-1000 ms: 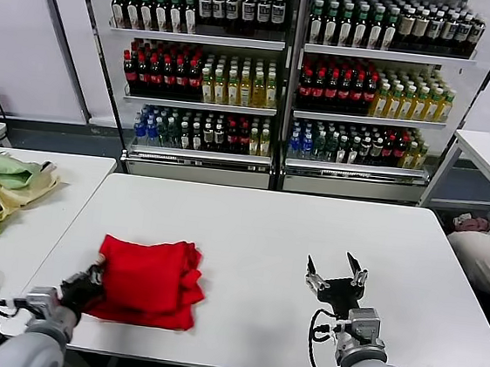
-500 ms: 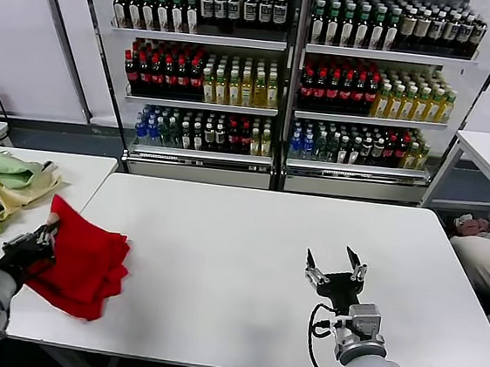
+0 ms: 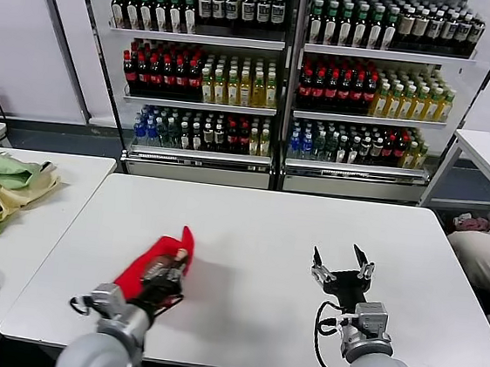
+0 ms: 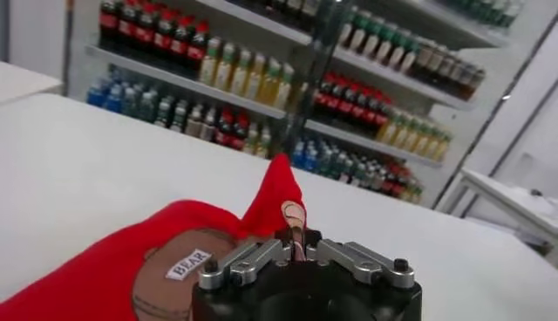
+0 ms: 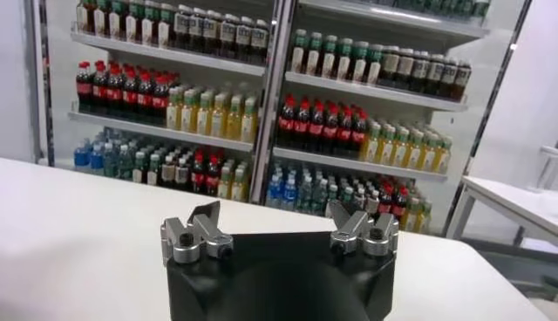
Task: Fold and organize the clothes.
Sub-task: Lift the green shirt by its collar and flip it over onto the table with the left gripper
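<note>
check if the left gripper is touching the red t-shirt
Touching. The left wrist view shows the left gripper shut on a fold of the red T-shirt.

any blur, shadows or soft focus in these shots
Head view: sharp except for the motion-blurred left hand and T-shirt; the bright red cotton T-shirt pinched in the left hand casts a soft shadow on the white table. Left wrist view: bear print crisp, bottle shelves behind soft. Right wrist view: open right hand sharp, shelves slightly soft.
</note>
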You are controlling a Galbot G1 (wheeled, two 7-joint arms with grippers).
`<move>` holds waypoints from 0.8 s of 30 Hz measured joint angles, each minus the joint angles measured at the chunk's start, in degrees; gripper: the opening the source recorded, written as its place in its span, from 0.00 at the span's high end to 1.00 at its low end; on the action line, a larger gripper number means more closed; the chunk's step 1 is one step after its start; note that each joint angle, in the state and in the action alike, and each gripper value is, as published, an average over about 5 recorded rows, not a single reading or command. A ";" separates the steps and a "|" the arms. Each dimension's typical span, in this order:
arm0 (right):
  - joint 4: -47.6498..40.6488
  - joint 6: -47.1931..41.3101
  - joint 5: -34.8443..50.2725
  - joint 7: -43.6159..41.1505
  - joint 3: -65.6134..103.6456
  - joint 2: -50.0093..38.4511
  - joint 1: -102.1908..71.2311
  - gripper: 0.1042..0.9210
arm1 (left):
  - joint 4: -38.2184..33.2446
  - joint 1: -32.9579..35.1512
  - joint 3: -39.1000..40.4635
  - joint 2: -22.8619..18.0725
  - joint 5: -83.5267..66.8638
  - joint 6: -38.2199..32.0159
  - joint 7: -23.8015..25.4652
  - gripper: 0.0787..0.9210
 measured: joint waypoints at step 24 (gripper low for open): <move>-1.22 0.03 -0.03 -0.26 -1.10 0.66 1.64 0.12 | -0.58 -2.47 -13.52 16.64 8.58 2.65 4.76 0.94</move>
